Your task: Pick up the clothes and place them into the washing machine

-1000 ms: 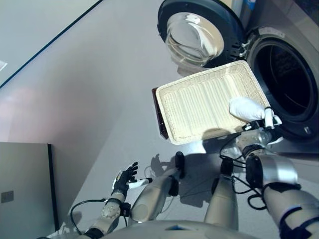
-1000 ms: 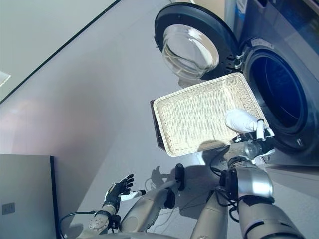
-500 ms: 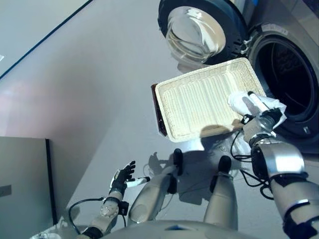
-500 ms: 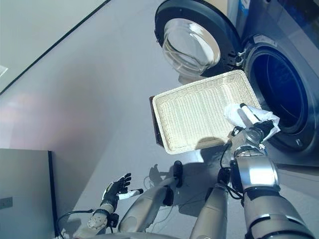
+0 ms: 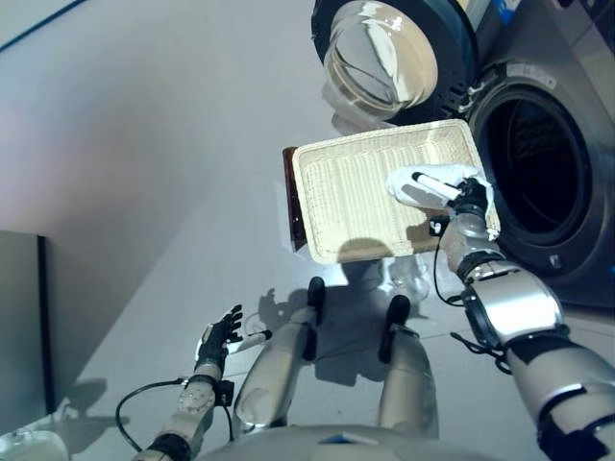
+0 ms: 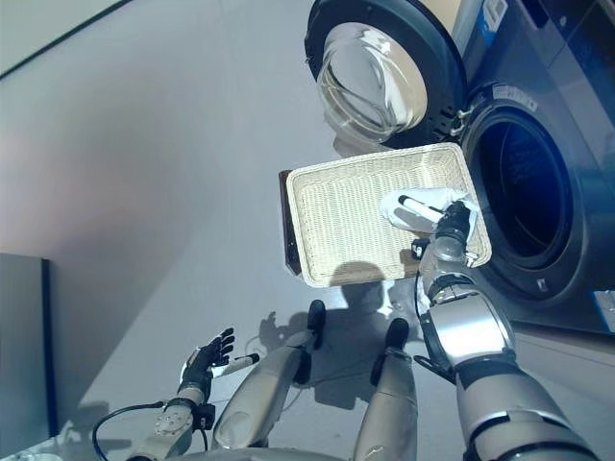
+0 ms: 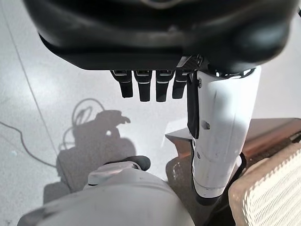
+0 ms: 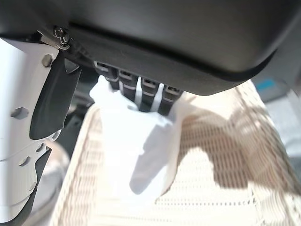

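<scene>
A white cloth [image 5: 430, 184] is over the right part of a pale wicker basket [image 5: 351, 197]; I cannot tell whether it rests on the weave. My right hand [image 5: 469, 200] reaches in from the basket's right rim, fingers [image 8: 137, 90] open at the cloth [image 8: 134, 146]. The washing machine [image 5: 577, 115] stands just right of the basket, its dark drum mouth [image 5: 528, 173] uncovered and its round glass door [image 5: 384, 53] swung wide behind the basket. My left hand [image 5: 219, 336] hangs low at the left over the floor, open and holding nothing.
A dark brown panel [image 5: 291, 197] stands against the basket's left side. A grey cabinet [image 5: 19, 327] fills the lower left. Grey floor [image 5: 154, 144] stretches to the left of the basket and machine.
The camera has shifted. My right hand has carried the white cloth from the basket's right edge by the drum mouth back over the basket's inside. The left hand stays low and open.
</scene>
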You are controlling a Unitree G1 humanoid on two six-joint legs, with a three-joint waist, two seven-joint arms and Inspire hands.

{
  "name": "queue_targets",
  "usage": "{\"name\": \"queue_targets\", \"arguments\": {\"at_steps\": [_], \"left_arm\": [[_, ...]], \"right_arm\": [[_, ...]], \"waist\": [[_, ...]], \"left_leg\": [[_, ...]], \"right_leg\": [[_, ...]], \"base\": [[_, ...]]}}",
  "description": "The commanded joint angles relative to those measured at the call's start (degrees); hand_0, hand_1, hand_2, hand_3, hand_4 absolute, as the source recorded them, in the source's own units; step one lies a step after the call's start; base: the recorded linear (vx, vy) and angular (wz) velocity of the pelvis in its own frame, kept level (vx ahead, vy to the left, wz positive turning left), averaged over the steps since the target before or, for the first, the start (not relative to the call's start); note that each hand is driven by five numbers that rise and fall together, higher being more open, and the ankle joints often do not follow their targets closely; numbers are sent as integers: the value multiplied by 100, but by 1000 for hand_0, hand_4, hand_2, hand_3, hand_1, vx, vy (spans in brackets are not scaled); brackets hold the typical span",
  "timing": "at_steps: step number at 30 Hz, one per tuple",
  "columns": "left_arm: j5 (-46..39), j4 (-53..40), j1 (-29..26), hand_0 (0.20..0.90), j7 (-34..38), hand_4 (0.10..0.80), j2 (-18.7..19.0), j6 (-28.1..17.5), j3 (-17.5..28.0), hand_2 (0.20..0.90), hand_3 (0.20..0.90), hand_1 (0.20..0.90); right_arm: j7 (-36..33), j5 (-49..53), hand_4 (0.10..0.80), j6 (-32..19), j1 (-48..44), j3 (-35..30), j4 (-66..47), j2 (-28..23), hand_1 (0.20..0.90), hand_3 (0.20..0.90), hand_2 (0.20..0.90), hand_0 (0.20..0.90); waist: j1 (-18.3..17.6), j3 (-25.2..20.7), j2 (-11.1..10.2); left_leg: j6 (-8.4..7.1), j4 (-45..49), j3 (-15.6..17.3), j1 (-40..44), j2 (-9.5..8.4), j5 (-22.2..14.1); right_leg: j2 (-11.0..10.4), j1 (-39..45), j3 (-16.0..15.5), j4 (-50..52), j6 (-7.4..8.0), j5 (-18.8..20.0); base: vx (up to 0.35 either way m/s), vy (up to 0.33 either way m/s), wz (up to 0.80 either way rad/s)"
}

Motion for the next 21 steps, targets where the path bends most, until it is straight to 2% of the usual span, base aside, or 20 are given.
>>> {"name": "queue_targets", "arguments": {"at_steps": [1,4,5,9,14,21], "left_arm": [[-62,170,4,900,78,800,586,-77,472,900,900,900],[-35,166,69,900,40,800,611,-75,543,900,900,900],[1,221,111,900,3,800,652,-50,606,900,900,900],[85,232,171,900,-10,800,658,-29,683,900,900,900],[94,291,141,900,10,800,632,-33,706,900,900,900],[243,306,112,900,-56,800,567,27,723,900,900,900]], "right_arm": [[-32,-1027,800,-163,-630,605,-231,-41,900,900,900,900],[26,-1347,800,-110,-573,793,-317,-2,900,900,900,900],[-9,-2012,800,-2,-627,1195,-349,-27,900,900,900,900],[33,-2420,800,75,-629,1387,-314,-59,900,900,900,900],[-155,-2744,800,127,-630,1430,-334,-100,900,900,900,900],[67,-2985,800,237,-172,1392,-34,-93,900,900,900,900]], "waist": [[204,-171,-371],[201,-174,-458],[202,-190,-543],[191,-211,-612],[164,-206,-679],[148,-224,-673]], "left_leg": [[-375,338,-67,-370,94,-285],[-376,340,-81,-328,112,-289],[-384,332,-111,-288,132,-286],[-388,331,-118,-238,148,-299],[-387,341,-102,-218,164,-303],[-389,317,-93,-170,178,-292]], "right_leg": [[107,505,-61,-705,-79,159],[125,561,-66,-736,-77,168],[147,601,-76,-748,-78,169],[163,666,-106,-767,-77,170],[194,695,-98,-812,-71,195],[214,689,-77,-799,-78,195]], "base": [[20,-32,2],[5,-6,1],[25,-33,2],[6,-10,0],[-4,-2,-1],[-3,-3,-1]]}}
